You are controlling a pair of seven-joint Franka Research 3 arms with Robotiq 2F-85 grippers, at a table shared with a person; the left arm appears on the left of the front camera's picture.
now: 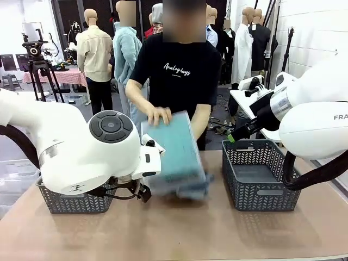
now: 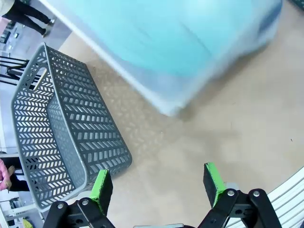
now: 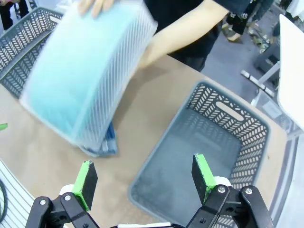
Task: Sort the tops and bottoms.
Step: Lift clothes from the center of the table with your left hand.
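Plainly, left fingers (image 2: 101,189) and right fingers (image 3: 86,184) (green-padded) gape wide, gripping nothing.

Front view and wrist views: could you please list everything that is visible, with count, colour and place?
Translucent white ribbed plastic bin: one, teal showing through, blurred, tilted over the table's middle.
Blue denim fabric: one piece seen, on the table under the bin's lower edge.
Grey perforated plastic baskets: two, one at the robot's left, one at its right, the right one empty.
Tan table: one, under everything.
Person's hands: two, both holding the bin.
Left gripper: black, green pads, open, beside the left basket.
Right gripper: same colours, open, over the right basket.
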